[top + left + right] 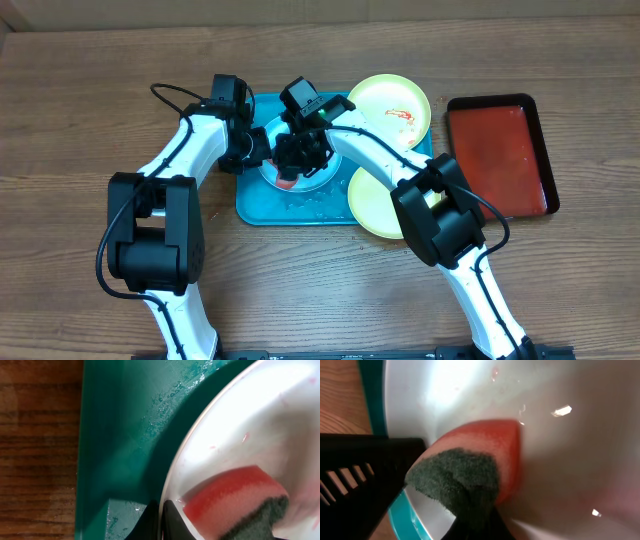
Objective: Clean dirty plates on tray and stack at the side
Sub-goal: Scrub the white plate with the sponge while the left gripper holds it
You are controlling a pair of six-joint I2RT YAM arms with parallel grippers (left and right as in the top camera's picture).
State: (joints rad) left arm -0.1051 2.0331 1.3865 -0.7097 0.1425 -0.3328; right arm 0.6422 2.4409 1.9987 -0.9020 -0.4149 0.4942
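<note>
Wooden bench (80, 90) carries a turquoise tray (250, 205) beneath both end effectors, with a red tray (500, 155) well off to their right. A white plate (268, 172) sits on the turquoise tray directly under them, its rim pinched by the left end effector (252, 150). Right of the right end effector (298, 165), a yellow plate (390, 105) and a second yellow plate (372, 205) overlap the tray's edge. That end effector clamps a red-and-green sponge (490, 445), pressed against the white plate.

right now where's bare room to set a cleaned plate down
Bare wood left of the turquoise tray, and along the table's far edge. Crowded: three plates and both arms over the tray; the red tray close on its right.
</note>
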